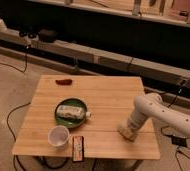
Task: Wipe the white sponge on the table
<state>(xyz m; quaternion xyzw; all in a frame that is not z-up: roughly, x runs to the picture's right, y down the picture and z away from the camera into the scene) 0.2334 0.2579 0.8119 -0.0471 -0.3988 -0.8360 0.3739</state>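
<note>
Presently: gripper (129, 130) low on counter (108, 95), near right.
At its tip, white sponge (125, 134) against the wood; grip state cannot be told. Alongside, white cup (58, 136); farther back, green plate (58, 116) holding white bottle (72, 111).

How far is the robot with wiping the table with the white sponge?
Done: the claw is down on the table, toward its near right corner, at the white sponge. In hand: seemingly the wiping there. Left: unclear; the top shows no mark of what is wiped.
</note>
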